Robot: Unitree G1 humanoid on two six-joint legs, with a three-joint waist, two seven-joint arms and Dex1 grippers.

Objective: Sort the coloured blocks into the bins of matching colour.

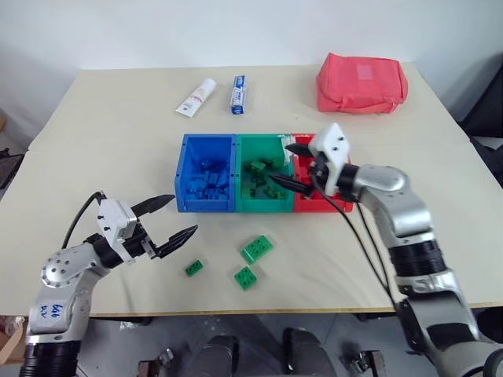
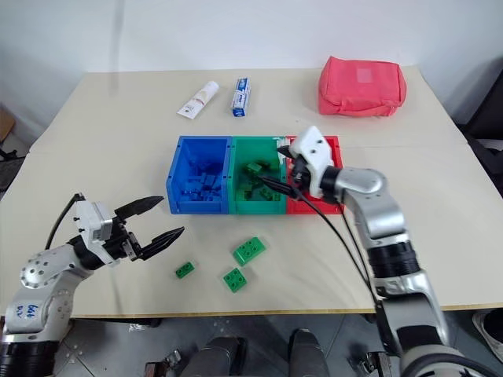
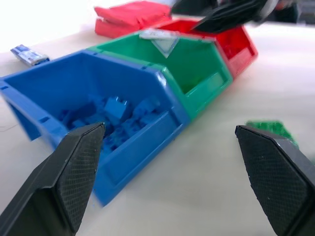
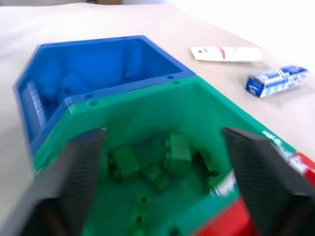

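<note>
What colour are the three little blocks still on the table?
The three blocks are green, clearest in the left eye view.

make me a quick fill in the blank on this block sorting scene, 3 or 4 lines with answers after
1. The number of green blocks lying loose on the table is ____.
2. The right hand hovers open over the ____ bin.
3. The middle bin stands between the red bin and the ____ bin.
4. Beside the white tube lies a small ____ and white box.

Missing words: three; green; blue; blue
</note>
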